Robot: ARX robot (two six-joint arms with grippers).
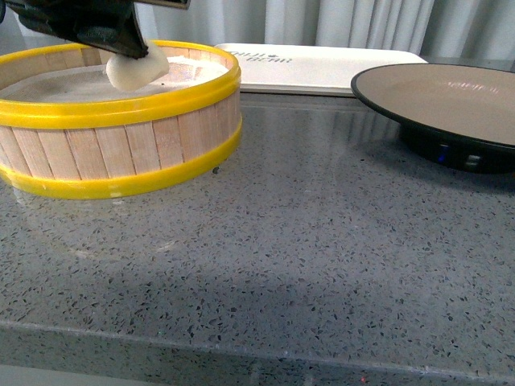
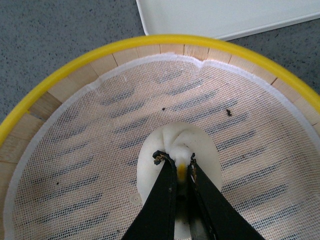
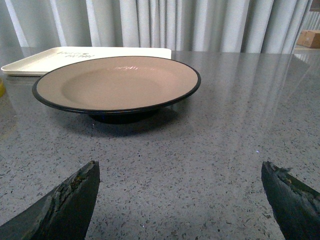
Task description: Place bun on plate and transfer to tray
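The white bun (image 1: 135, 70) hangs just above the yellow-rimmed steamer basket (image 1: 121, 153), pinched at its pleated top by my left gripper (image 1: 129, 50). In the left wrist view the black fingers (image 2: 162, 192) close on the bun (image 2: 205, 150) over the mesh liner. The brown-grey plate (image 1: 451, 96) with its black rim stands at the right, empty. Behind it lies the white tray (image 1: 322, 68). My right gripper (image 3: 180, 172) is open above the counter, facing the plate (image 3: 120, 82), with the tray (image 3: 60, 56) beyond it.
The grey speckled counter (image 1: 306, 257) stretches between basket and plate. Grey curtains (image 3: 200, 22) hang behind the table. A cardboard box (image 3: 311, 37) shows far off beyond the counter's edge.
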